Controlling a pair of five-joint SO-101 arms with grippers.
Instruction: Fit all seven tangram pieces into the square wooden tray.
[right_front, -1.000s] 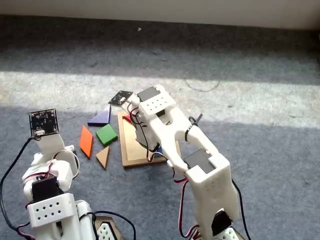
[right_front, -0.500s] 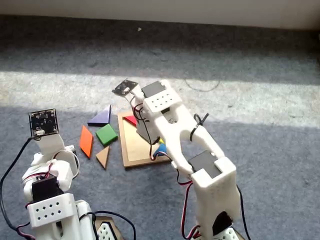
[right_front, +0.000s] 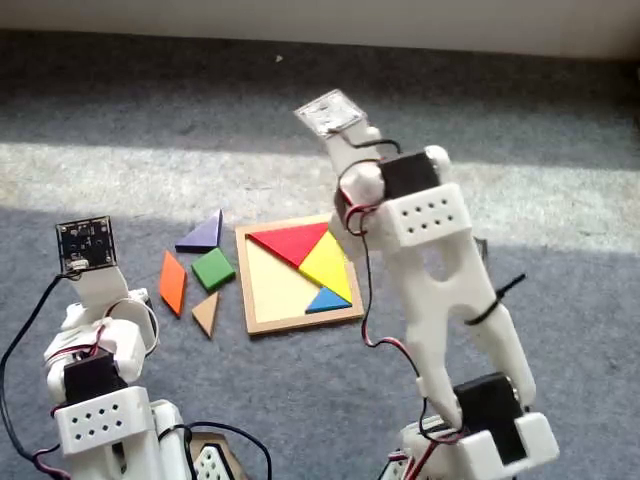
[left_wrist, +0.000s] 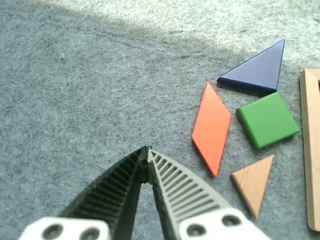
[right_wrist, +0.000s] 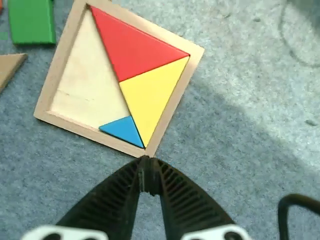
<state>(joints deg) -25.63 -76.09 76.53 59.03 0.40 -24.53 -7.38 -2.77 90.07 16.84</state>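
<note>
Both arms' jaws stand closed and empty; the orange parallelogram (left_wrist: 211, 128) looks thin, rigid, light; best pinched across its long edges.

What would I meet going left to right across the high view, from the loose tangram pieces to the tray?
orange parallelogram → green square → square wooden tray. The purple triangle and the tan triangle share the green square's span, so they are left out of the order.
</note>
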